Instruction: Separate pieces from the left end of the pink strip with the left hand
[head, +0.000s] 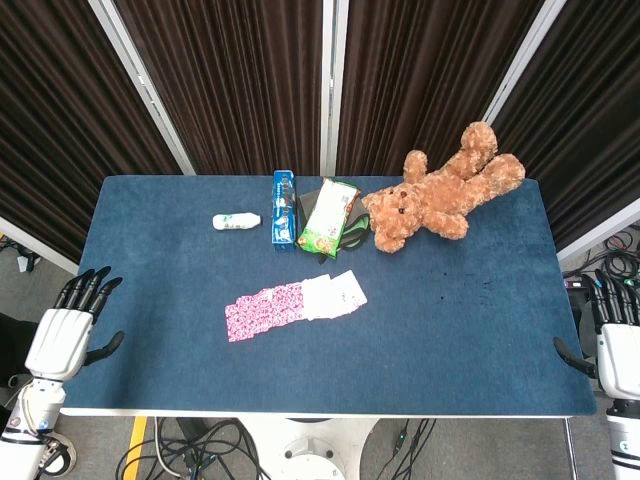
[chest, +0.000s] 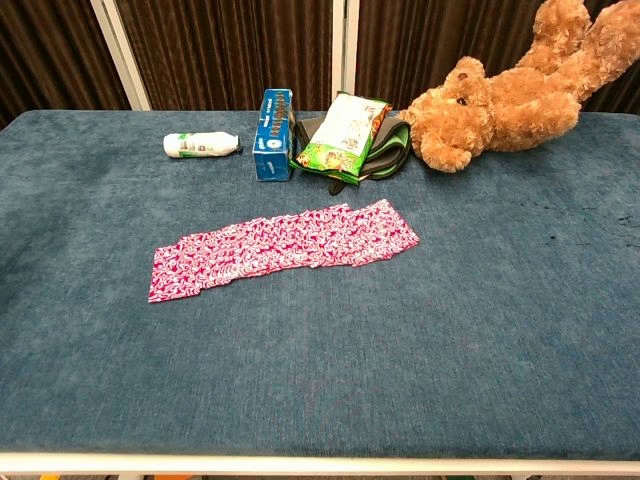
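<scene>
The left hand (head: 65, 335) hangs off the table's left front corner, fingers spread and straight, holding and touching nothing; the right hand (head: 620, 345) sits likewise beyond the right edge, fingers apart and empty. Well apart from both, the pink strip (chest: 283, 247) lies flat near the middle of the blue table (head: 470, 330), its left end nearer the front edge. Behind it are a white bottle (chest: 201, 145), a blue box (chest: 272, 133), a green packet (chest: 343, 130) and a teddy bear (chest: 510, 95).

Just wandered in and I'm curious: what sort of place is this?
Probably a robot test lab: dark curtains behind a blue table, loose cables beneath it, and robot hands waiting at its left and right corners.
</scene>
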